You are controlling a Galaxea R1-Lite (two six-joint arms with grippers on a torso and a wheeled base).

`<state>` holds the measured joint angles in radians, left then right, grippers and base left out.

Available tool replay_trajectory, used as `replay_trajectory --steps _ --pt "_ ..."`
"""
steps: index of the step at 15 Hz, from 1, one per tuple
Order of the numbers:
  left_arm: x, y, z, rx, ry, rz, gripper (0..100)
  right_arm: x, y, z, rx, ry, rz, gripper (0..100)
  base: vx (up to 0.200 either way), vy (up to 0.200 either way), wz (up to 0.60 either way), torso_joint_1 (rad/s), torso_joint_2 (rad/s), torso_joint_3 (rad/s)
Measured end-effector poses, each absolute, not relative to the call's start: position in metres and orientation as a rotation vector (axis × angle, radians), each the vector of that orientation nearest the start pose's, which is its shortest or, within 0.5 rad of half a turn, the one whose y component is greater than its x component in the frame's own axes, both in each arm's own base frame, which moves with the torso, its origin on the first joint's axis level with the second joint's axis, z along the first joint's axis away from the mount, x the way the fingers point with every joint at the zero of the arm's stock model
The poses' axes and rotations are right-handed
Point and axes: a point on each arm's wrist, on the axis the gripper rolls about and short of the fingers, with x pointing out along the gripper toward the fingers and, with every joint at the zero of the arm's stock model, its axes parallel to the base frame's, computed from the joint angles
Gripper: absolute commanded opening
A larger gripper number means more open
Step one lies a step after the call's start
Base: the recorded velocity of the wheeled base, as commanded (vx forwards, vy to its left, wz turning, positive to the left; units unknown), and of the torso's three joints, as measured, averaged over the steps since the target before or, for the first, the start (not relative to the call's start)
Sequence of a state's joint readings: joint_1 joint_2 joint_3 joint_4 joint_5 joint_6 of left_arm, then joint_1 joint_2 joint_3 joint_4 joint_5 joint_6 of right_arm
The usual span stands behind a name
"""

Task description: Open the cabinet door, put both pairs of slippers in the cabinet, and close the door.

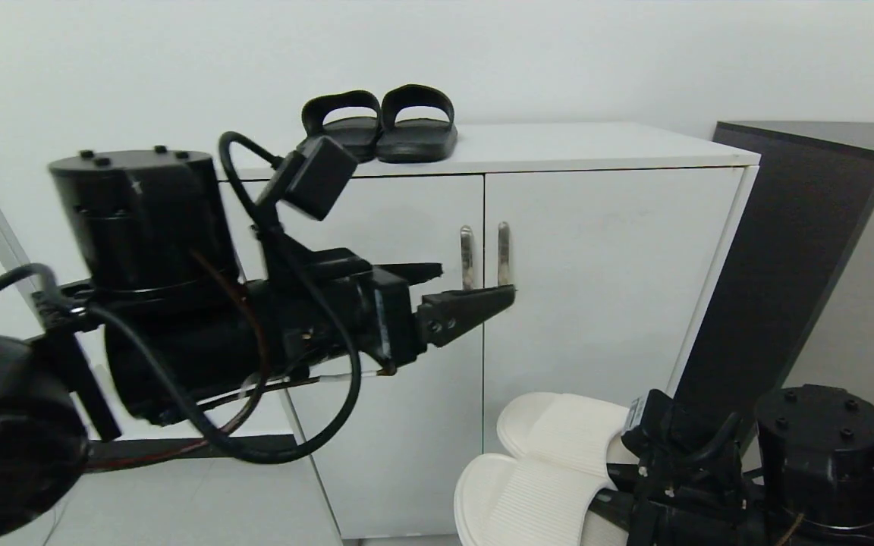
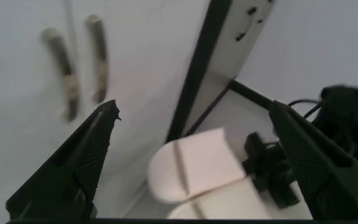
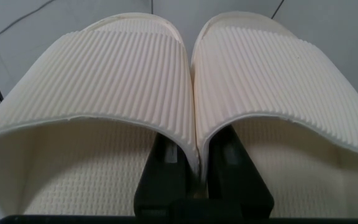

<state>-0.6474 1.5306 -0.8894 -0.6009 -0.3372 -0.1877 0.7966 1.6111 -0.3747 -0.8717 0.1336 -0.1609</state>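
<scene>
The white cabinet [image 1: 604, 250] stands with both doors shut, and its two metal handles [image 1: 485, 255] meet at the centre seam. A pair of black slippers [image 1: 380, 125] rests on its top. My left gripper [image 1: 476, 278] is open, hovering just in front of the handles [image 2: 79, 65] with its jaws wide apart [image 2: 192, 107]. Low at the right, my right gripper [image 1: 634, 462] is shut on the pair of white slippers [image 1: 551, 462]. Its fingers [image 3: 166, 171] pinch the two inner strap walls [image 3: 194, 124] together.
A dark grey cabinet [image 1: 786, 265] stands right beside the white one. A white wall runs behind both. A low white surface [image 1: 179, 493] lies at the lower left under my left arm.
</scene>
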Motion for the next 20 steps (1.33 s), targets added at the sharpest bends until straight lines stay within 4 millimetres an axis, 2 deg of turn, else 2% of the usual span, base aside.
replay_trajectory --steps 3,7,11,20 --pt "0.234 -0.202 0.258 -0.231 0.162 -1.077 100 0.163 0.171 0.122 -0.271 0.287 0.947 0 0.000 0.000 0.00 0.000 0.00 0.000" --pt "0.258 -0.222 0.249 -0.238 0.192 -1.064 100 0.164 0.172 0.121 -0.272 0.294 0.947 0 0.000 0.000 0.00 0.000 0.00 0.000" --pt "0.277 -0.224 0.241 -0.239 0.200 -0.979 100 0.165 0.173 0.118 -0.275 0.304 0.948 0 0.000 0.000 0.00 0.000 0.00 0.000" --pt "0.300 -0.222 0.236 -0.241 0.211 -0.903 100 0.166 0.173 0.116 -0.279 0.313 0.948 0 0.000 0.000 0.00 0.000 0.00 0.000"
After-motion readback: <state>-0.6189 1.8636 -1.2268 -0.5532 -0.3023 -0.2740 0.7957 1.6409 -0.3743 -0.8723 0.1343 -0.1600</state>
